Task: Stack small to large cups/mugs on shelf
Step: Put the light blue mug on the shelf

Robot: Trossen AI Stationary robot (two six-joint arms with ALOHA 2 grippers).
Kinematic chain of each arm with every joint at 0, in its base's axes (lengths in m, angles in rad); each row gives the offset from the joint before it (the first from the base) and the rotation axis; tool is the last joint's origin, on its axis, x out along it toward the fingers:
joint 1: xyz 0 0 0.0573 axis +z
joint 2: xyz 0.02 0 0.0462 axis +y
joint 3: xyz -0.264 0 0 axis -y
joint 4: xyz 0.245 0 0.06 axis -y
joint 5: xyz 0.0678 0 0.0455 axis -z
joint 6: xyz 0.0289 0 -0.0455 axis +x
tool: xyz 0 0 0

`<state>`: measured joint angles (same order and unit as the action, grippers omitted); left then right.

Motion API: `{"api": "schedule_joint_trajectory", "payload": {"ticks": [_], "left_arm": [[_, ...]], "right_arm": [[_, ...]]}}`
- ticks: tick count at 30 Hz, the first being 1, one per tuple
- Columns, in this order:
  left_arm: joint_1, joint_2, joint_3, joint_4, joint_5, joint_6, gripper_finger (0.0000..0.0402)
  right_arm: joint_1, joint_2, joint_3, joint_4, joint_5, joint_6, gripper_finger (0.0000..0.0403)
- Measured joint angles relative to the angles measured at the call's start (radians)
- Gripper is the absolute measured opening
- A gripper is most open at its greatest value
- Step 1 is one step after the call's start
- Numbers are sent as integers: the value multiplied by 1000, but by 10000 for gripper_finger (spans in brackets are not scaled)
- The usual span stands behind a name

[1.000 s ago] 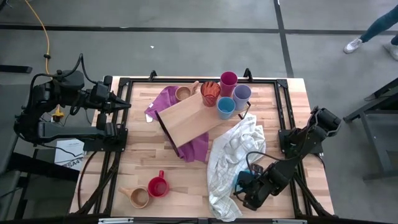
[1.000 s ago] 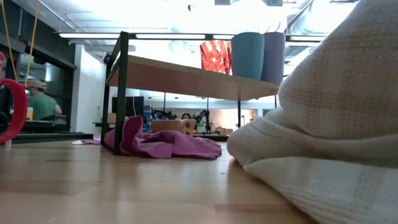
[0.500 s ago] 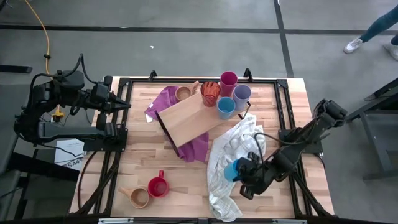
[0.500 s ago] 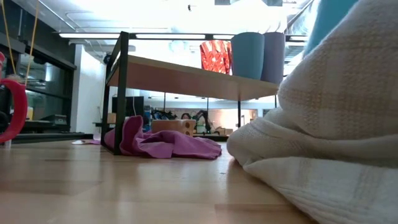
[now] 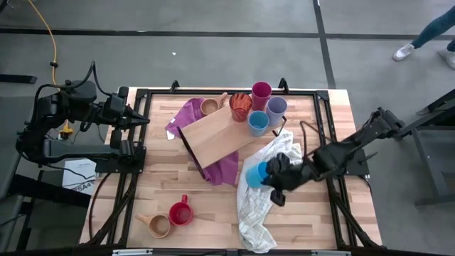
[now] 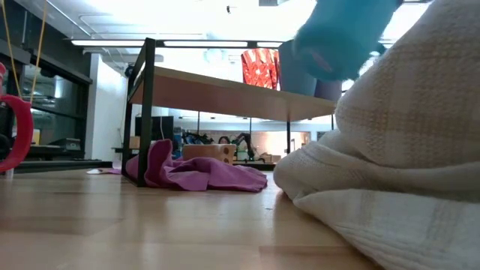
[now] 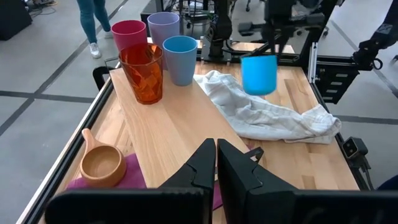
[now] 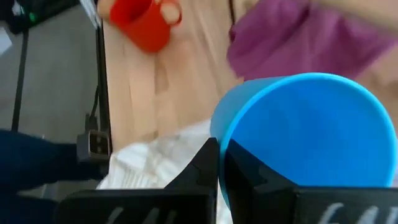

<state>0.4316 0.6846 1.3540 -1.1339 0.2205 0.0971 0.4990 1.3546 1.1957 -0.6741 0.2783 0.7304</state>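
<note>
left gripper (image 5: 146, 120): parked at table's left edge, well apart from all cups; fingers pressed together, held nothing.
tan mug (image 5: 158, 226): lay near front-left corner, touching or just beside red mug (image 5: 180, 213); both off the shelf, not yet stacked.
purple cloth (image 5: 186, 114): bunched under and beside shelf's left end; second tan mug (image 5: 209, 107) sat on it, off the board.
shelf (image 5: 213, 135): light-wood board on black frame, angled across table centre; near half bare.
orange tumbler (image 7: 142, 73): translucent, upright on shelf's far end, just beside magenta cup (image 7: 129, 33).
lavender cup (image 7: 163, 26): upright, behind blue cup (image 7: 180, 59); four stood clustered side by side, none nested.
bright blue cup (image 5: 256, 174): smooth plastic, no handle, carried tilted above white towel (image 5: 264, 186), between towel and shelf.
right gripper (image 5: 271, 173): over the towel, fingers nipped tight on bright blue cup's rim wall, one inside, one outside.
risk, slip: thin pinch on slick rim, cup hung sideways; likely to rotate or drop onto towel.
risk, collision: shelf's far end crowded; swung cup could knock orange tumbler or blue cup off the board.
risk, snag: towel folds lay right under carried cup; low pass could drag cloth along.
risk, order: sizes looked close; nesting into wrong cup could jam.
</note>
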Motion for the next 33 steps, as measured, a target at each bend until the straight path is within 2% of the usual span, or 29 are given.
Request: {"api": "schedule_joint_trajectory", "payload": {"ticks": [6,12,16,21,33], "left_arm": [[0,0,0,0,0,-5,5],[0,0,0,-8,12,-8,5],[0,0,0,-22,12,-8,5],[0,0,0,-22,14,-8,5],[0,0,0,-22,31,2,5]], "right_arm": [[-100,-55,0,98,-24,-102,0],[-169,-13,74,119,-63,-216,0],[-213,27,163,85,-66,-300,0],[-261,72,259,-45,-72,-354,0],[-291,217,448,-185,-107,-463,0]]}}
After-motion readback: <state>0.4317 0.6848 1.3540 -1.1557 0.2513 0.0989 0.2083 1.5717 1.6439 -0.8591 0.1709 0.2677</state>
